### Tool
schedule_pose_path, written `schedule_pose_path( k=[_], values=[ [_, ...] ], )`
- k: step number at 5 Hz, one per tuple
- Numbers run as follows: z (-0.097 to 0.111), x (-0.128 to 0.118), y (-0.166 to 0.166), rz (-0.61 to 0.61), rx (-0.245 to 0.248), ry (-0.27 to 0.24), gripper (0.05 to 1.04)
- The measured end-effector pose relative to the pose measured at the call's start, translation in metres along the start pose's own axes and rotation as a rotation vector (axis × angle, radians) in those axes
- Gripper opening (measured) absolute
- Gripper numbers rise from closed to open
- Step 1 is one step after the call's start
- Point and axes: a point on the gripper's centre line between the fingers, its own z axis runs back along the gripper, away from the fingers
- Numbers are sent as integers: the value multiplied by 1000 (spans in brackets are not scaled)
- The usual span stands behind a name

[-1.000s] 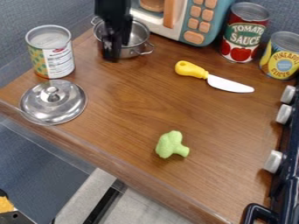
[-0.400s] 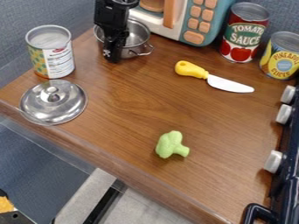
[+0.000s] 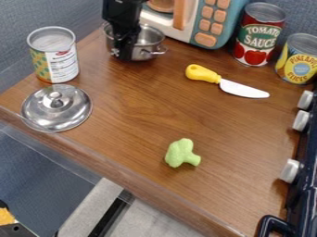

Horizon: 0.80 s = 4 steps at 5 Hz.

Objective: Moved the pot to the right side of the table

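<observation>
Wooden tabletop (image 3: 136, 106) lies below a round metal pot (image 3: 148, 40); whether black fingers (image 3: 126, 46) grip it, I cannot tell.

Black arm (image 3: 121, 11) hanging in at the upper left

So yeah, the arm comes into the camera view from the top edge, a good bit left of the middle. It's pretty much upright, and the black end effector (image 3: 122, 53) is at the bottom end of it, pointing down.
</observation>
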Motion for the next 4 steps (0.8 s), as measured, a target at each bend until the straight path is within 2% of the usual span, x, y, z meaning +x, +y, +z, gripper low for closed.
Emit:
schedule_pose_path(
  k=[1, 2, 3, 4],
  values=[
    [30, -5, 4, -12, -64, -6, 72],
    [56, -26, 18, -63, -100, 41, 71],
    [79, -67, 43, -192, -145, 102, 71],
    [84, -109, 63, -324, -158, 131, 71]
  ],
)
